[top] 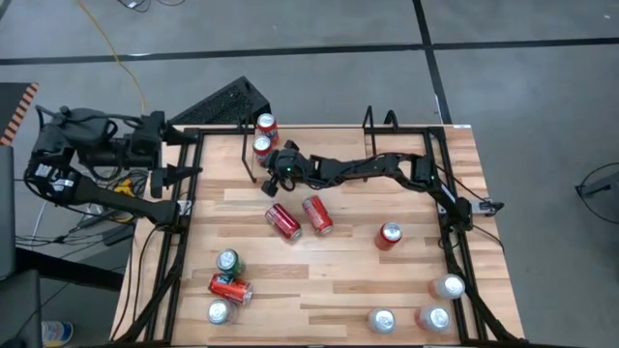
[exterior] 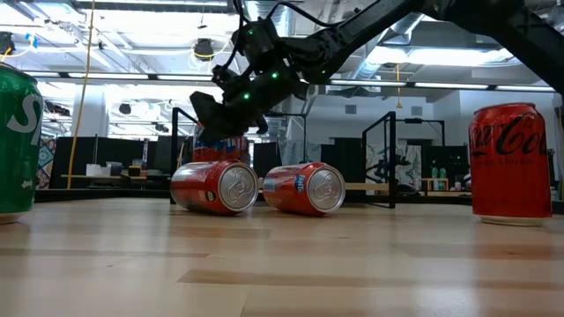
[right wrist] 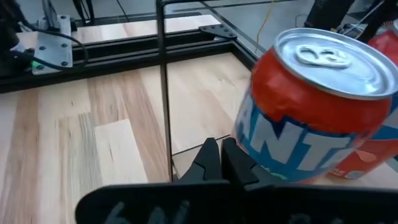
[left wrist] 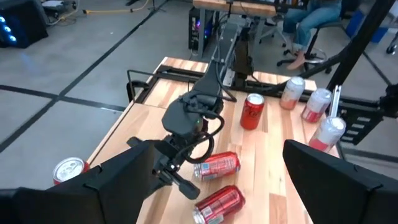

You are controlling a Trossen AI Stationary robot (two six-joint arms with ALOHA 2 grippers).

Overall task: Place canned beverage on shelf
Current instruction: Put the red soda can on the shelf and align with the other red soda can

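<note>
wooden counter (top: pixel 338 280) holds scattered cans; right gripper (right wrist: pixel 222 157), clenched empty, sits beside the orange can (right wrist: pixel 311 112) standing on the shelf (top: pixel 253 145), apparently just delivered.

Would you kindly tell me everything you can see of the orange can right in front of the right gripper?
The orange can stands upright, with a silver top, an unopened tab and white lettering on blue across its side. It looks like painted aluminium. It sits at the table's far left, inside the shelf, with a red can close behind. The right gripper, fingers shut, is beside its base; contact is unclear.
</note>
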